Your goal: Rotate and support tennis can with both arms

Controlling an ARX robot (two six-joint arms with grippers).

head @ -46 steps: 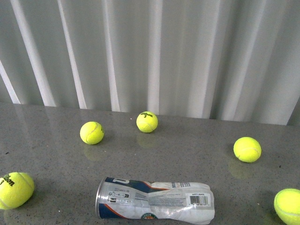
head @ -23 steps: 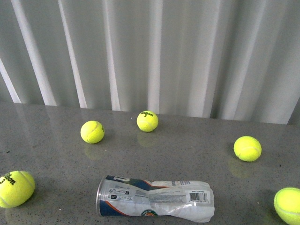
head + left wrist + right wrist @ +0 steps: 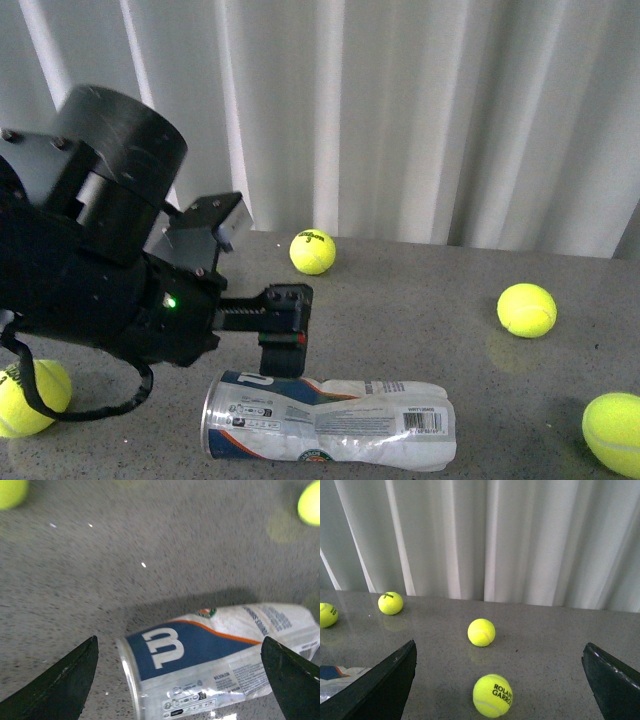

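Note:
The tennis can (image 3: 330, 420) lies on its side on the grey table near the front edge, its metal rim to the left. In the left wrist view it (image 3: 215, 665) shows its navy label, white "W" and orange stripe. My left arm (image 3: 100, 270) reaches in from the left. My left gripper (image 3: 283, 350) is open and hovers just above the can's rim end. In the left wrist view the left gripper (image 3: 179, 640) straddles the can without touching it. My right gripper (image 3: 500, 644) is open and empty over bare table. The can's crumpled end (image 3: 335, 677) shows beside it.
Yellow tennis balls lie around: one at the back (image 3: 312, 252), one at the right (image 3: 527, 309), one at the front right (image 3: 612, 432), one at the front left (image 3: 30, 398). A "Roland Garros" ball (image 3: 492, 695) lies between the right fingers. White curtains (image 3: 420, 110) close the back.
My left arm has come into the front view from the left and now stands over the can's rim end, hiding the back-left ball. The can has stayed put.

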